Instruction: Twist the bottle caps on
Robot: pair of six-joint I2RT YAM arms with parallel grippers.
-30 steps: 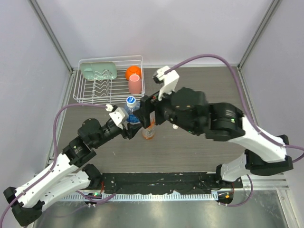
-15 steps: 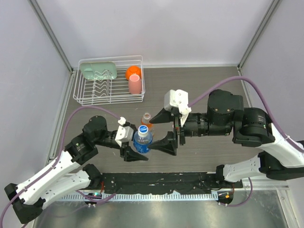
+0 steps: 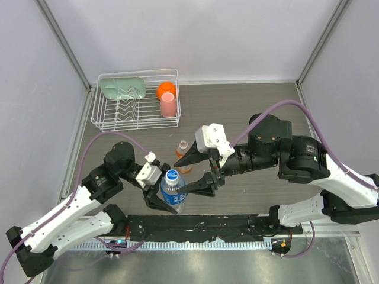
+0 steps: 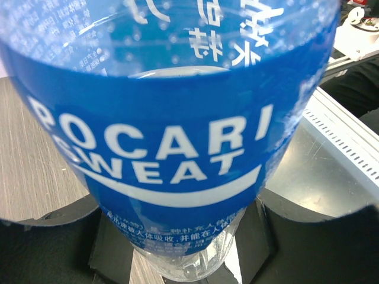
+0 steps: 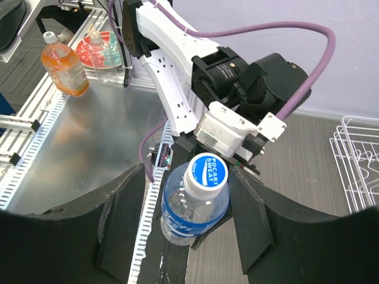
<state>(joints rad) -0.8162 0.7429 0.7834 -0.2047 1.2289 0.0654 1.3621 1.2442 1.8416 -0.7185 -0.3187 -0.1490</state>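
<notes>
My left gripper is shut on the body of the blue-label bottle and holds it upright near the table's front edge. The label fills the left wrist view, with a finger on each side. A white cap with a blue top sits on its neck and also shows in the right wrist view. My right gripper is open, its fingers either side of the cap, not closed on it. The orange-drink bottle stands behind with no cap on it.
A white wire dish rack at the back left holds a green item, an orange cup and a pink cup. A metal sheet lies past the front rail. Another orange bottle stands far off in the right wrist view.
My left gripper has carried the blue-label bottle away from the orange bottle, toward the front edge. My right gripper has swung round, closed partway and come up to the bottle's cap.
</notes>
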